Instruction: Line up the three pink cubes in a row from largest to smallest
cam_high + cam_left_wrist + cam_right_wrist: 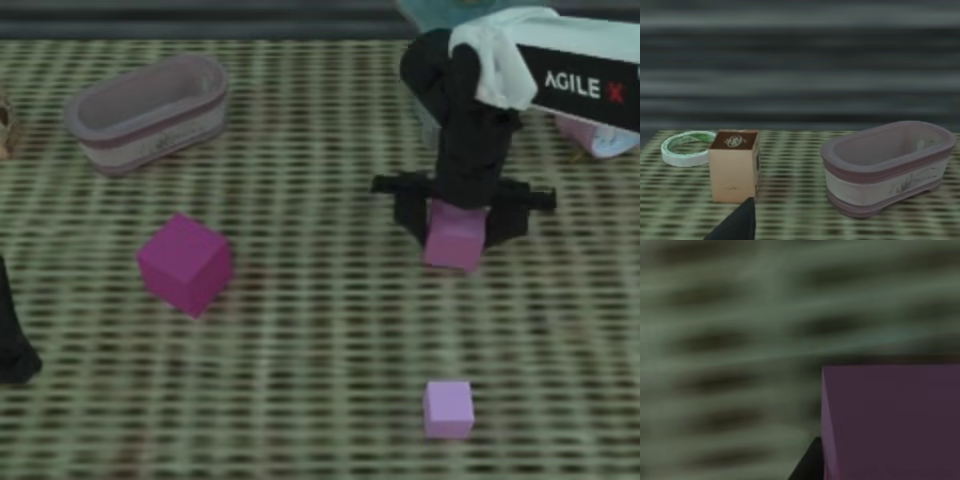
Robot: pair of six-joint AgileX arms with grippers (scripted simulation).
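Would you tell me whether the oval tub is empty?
Empty: the oval tub shows only bare inner walls in the top and left wrist views.

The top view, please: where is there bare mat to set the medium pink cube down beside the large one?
Bare mat lies between the large magenta cube and the medium pink cube under the right gripper, and left of the small lilac cube. It is tighter toward the pinkish tub.

A surface (320, 340) covered in a woven green and dark checked pattern fills the top view. At its far edge runs a dark band. From the left wrist view, the backdrop behind it shows blurred grey horizontal stripes, possibly a slatted wall (800, 65).
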